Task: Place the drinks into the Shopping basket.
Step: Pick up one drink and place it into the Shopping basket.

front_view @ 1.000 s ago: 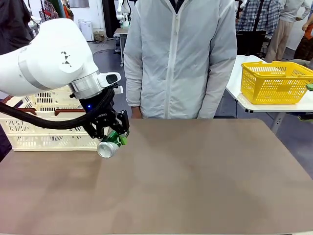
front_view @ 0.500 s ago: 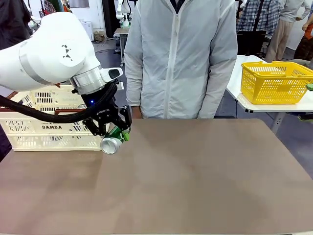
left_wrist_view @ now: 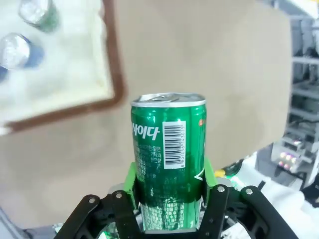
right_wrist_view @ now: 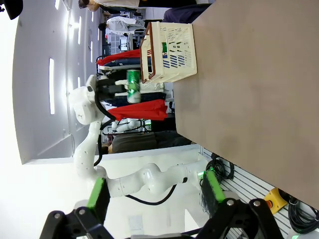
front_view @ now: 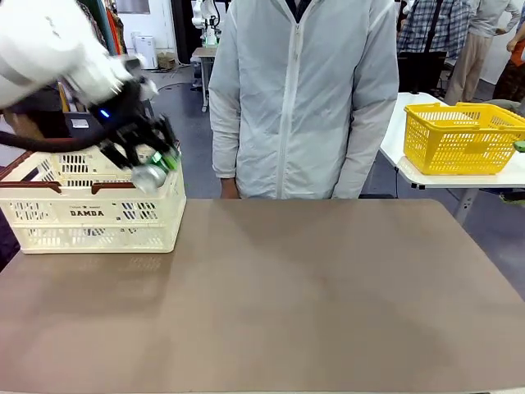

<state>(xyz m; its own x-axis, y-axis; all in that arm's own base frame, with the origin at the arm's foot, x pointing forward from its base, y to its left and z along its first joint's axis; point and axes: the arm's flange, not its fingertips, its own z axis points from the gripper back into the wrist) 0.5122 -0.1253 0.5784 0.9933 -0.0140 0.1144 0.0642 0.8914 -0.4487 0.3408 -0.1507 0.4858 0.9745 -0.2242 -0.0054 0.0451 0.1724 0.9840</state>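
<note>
In the front view the left hand [front_view: 152,164] is seen raised above the near right corner of the Shopping basket [front_view: 90,215], which stands at the left side of the brown surface [front_view: 312,304]. A green can [front_view: 156,171] is clamped between its fingers, silver bottom turned toward the camera and slightly down; the hand and can are blurred here. In the left wrist view the same green can [left_wrist_view: 168,164] is gripped low on its body between the green pads [left_wrist_view: 208,174], with white lettering and a barcode visible on its side. Past it, the dark brown rim of the crate [left_wrist_view: 113,55] is seen, and inside the crate two more cans are shown by their silver tops: a blue one [left_wrist_view: 17,50] and a green one [left_wrist_view: 37,12], near each other.

In the right wrist view the right hand [right_wrist_view: 154,194] is seen with its fingers spread wide and nothing between them, away from the surface. Farther off in that view the cream crate [right_wrist_view: 169,52] is seen at the far end of the surface, with the left arm's can [right_wrist_view: 133,85] held just beside it, clear of its rim.

A person in a pale zipped jacket [front_view: 303,90] is seen standing at the far edge of the surface. A yellow mesh basket [front_view: 463,139] is set on a separate white table at the right.
</note>
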